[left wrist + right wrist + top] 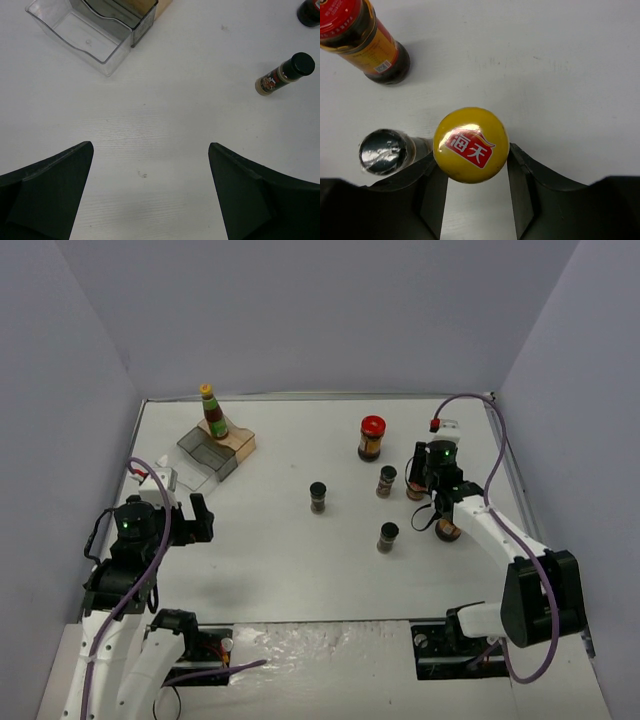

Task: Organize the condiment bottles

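Note:
My right gripper (428, 488) is shut on a yellow-capped sauce bottle (471, 144) that stands upright on the table; its fingers (530, 185) press both sides below the cap. A black-capped spice jar (385, 151) stands near the left finger. A red-lidded jar (372, 437) stands beyond it and also shows in the right wrist view (370, 47). Two more spice jars (318, 497) (388, 537) stand mid-table. The other yellow-capped bottle (211, 412) stands on the rack. A dark jar (449, 530) sits partly hidden under the right arm. My left gripper (200, 518) is open and empty (151, 146).
The clear and tan stepped rack (215, 450) stands at the back left; its clear front bin (85, 32) shows in the left wrist view. A spice jar (285, 73) is far to the right of the left fingers. Grey walls enclose the table.

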